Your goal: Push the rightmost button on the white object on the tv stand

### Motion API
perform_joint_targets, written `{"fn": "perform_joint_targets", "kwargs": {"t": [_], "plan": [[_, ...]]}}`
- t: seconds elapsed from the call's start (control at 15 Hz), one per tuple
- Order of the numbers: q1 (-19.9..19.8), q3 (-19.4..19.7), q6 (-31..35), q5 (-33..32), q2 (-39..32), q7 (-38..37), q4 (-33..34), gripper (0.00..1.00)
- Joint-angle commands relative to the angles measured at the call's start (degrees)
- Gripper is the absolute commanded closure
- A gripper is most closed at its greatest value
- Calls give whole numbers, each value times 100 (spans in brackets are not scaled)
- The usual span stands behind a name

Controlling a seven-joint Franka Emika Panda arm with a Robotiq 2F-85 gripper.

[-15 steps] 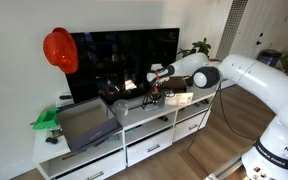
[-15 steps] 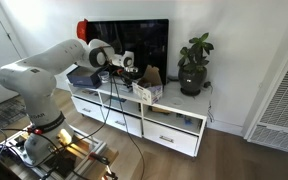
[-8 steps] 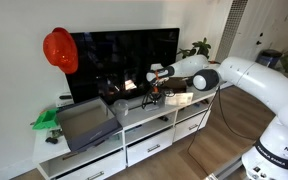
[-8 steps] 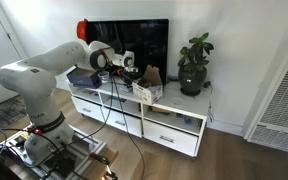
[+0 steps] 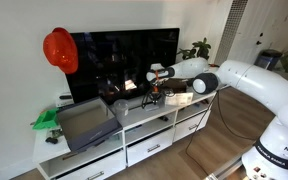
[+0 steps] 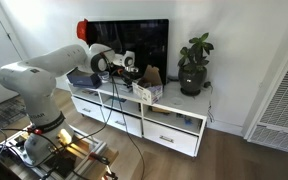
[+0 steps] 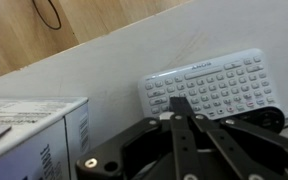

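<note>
In the wrist view the white object [image 7: 212, 88] lies flat on the top of the white tv stand [image 7: 114, 70]. It shows as a low, wide device with several rows of small buttons. My gripper [image 7: 181, 102] is shut, and its joined tips sit over the device's near left edge. The right end of the device shows in plain view to the right of my gripper's tips. In both exterior views my gripper [image 5: 156, 90] [image 6: 132, 68] hangs low over the tv stand [image 5: 149, 140] [image 6: 174, 135] in front of the black TV. The device is not clear there.
A pale carton [image 7: 34, 130] [image 6: 144, 92] stands close beside the gripper. A grey flat case [image 5: 84, 125] and a green item [image 5: 46, 120] lie at one end of the stand. A red helmet [image 5: 59, 50] hangs on the TV [image 5: 124, 55]. A potted plant [image 6: 194, 65] stands at the other end.
The arm's forearm has shifted very slightly. The gripper stays shut at the same spot over the stand.
</note>
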State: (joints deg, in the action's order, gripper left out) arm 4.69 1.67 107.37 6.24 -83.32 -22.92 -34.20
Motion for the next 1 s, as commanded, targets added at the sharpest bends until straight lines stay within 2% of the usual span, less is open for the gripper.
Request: {"fn": "perform_joint_targets", "kwargs": {"t": [0.0, 0.67, 0.93], "plan": [[-47, 17, -55, -9, -402, -13, 320, 100], [55, 28, -74, -32, 147, 44, 124, 99], [86, -15, -328, -12, 328, 105, 46, 98]]}}
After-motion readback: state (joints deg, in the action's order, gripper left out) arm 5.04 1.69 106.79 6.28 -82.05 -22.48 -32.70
